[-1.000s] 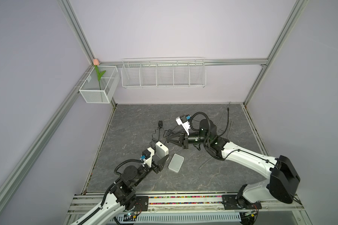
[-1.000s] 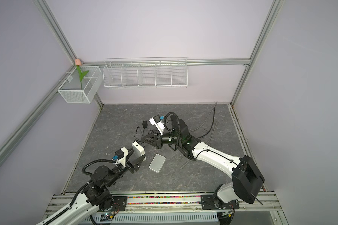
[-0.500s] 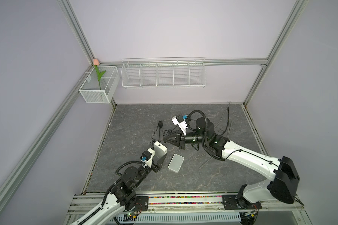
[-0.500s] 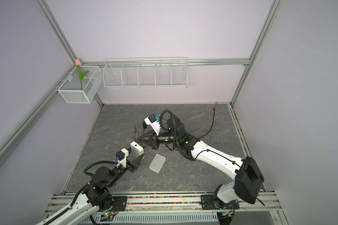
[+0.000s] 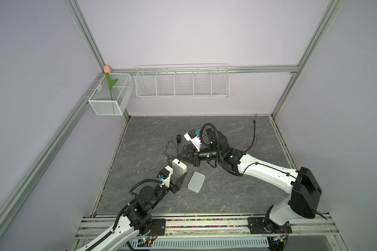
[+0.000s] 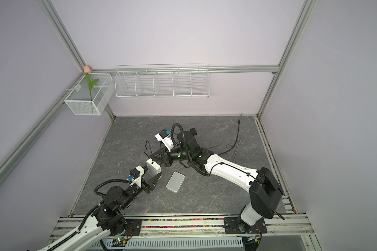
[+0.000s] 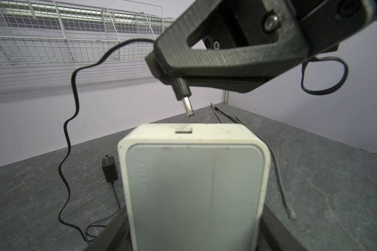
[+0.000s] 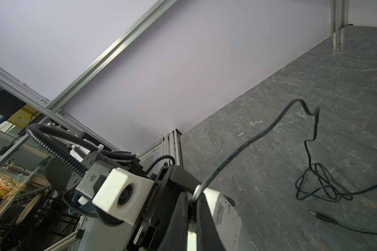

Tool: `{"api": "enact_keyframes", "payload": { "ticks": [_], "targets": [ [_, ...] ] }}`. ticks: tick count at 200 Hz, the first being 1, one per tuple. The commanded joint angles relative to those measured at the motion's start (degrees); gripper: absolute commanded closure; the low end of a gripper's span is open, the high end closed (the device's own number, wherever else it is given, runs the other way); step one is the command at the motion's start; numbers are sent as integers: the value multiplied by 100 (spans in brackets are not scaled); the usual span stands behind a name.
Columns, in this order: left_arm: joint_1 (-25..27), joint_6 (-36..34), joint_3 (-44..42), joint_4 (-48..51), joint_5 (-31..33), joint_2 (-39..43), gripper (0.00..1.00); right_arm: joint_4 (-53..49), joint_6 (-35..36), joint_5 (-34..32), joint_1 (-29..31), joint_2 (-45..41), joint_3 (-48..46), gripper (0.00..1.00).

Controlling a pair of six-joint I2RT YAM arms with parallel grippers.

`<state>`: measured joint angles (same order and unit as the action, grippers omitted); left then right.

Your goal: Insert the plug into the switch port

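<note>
Right end effector point(image 7: 164, 73); plug point(image 7: 182, 93) tip toward switch point(image 7: 194, 173)

Sticker on switch point(image 8: 219, 211): fine print was too small to read.
Print on cable point(image 8: 226, 162): was illegible.
</note>
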<state>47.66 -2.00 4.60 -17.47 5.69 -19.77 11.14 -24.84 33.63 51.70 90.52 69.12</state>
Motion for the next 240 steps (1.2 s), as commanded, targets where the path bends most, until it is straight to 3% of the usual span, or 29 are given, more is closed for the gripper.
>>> {"api": "enact_keyframes", "payload": {
  "ticks": [1, 240],
  "targets": [
    [29, 67, 232, 4, -25, 69, 100, 99, 40, -13, 60, 15, 84, 93],
    [119, 355, 483, 350, 61, 209, 100, 591, -170, -71, 112, 202, -208, 93]
  ]
}}
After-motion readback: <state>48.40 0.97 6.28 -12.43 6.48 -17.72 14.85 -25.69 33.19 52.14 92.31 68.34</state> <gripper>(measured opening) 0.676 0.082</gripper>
